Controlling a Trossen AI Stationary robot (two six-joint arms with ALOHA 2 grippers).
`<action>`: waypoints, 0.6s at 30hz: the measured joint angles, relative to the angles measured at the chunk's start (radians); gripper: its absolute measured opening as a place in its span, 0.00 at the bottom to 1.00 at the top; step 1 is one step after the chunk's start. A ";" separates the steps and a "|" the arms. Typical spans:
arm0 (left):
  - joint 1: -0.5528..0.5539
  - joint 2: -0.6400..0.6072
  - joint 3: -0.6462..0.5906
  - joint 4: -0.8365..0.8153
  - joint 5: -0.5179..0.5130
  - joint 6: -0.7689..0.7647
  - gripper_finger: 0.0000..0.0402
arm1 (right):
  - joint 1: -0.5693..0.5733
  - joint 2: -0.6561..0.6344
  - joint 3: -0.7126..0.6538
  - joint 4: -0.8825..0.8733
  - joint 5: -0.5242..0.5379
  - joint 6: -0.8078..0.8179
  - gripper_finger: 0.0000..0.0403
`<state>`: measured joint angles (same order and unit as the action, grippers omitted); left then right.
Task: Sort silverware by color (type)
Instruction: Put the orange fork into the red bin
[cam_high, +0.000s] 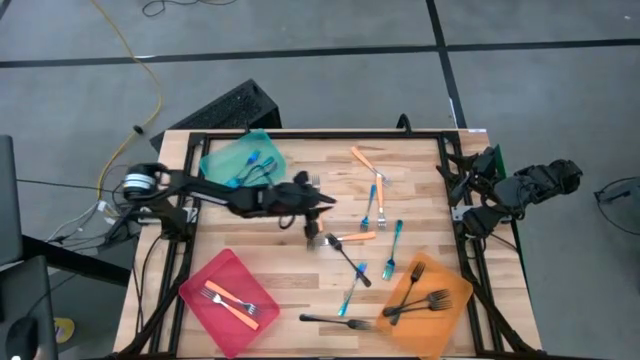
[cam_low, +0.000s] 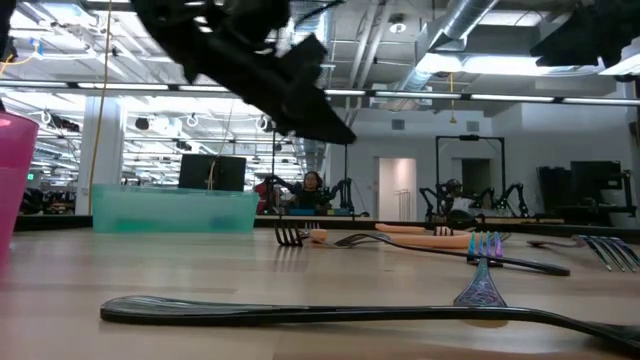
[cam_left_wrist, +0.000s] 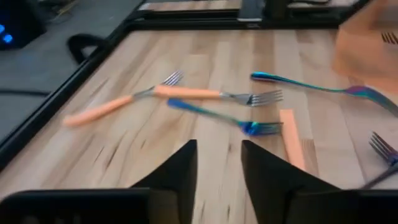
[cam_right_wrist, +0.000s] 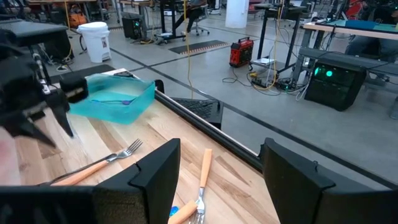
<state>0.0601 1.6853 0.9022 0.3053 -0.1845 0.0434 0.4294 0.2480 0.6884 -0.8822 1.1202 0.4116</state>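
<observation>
Loose forks lie flat on the wooden table: orange-handled ones (cam_high: 366, 160) (cam_high: 352, 238), blue ones (cam_high: 397, 236) (cam_high: 368, 210) and black ones (cam_high: 352, 264) (cam_high: 336, 320). My left gripper (cam_high: 322, 205) (cam_left_wrist: 217, 167) hangs over the table's middle, slanting down. It is open, with nothing between its fingers. Ahead of it lie a blue fork (cam_left_wrist: 219, 116) and two orange-handled forks (cam_left_wrist: 205, 93) (cam_left_wrist: 109, 107). My right gripper (cam_right_wrist: 221, 163) waits open at the table's right edge (cam_high: 478, 192).
A teal tray (cam_high: 240, 160) at the far left holds blue forks. A red tray (cam_high: 226, 290) at the near left holds two orange-handled forks. An orange tray (cam_high: 432, 296) at the near right holds black forks. A black frame (cam_high: 320, 134) borders the table.
</observation>
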 joint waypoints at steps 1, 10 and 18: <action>-0.001 0.029 0.034 -0.030 0.015 0.024 0.32 | 0.000 0.000 0.000 0.000 0.001 0.000 0.60; -0.016 0.288 0.315 -0.129 0.051 0.070 0.39 | 0.000 0.000 0.000 0.000 0.003 0.000 0.60; -0.036 0.398 0.345 -0.094 0.069 0.085 0.39 | 0.000 0.000 0.000 0.000 0.003 0.000 0.60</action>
<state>0.0236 2.0832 1.2472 0.2117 -0.1158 0.1284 0.4294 0.2478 0.6884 -0.8822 1.1236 0.4115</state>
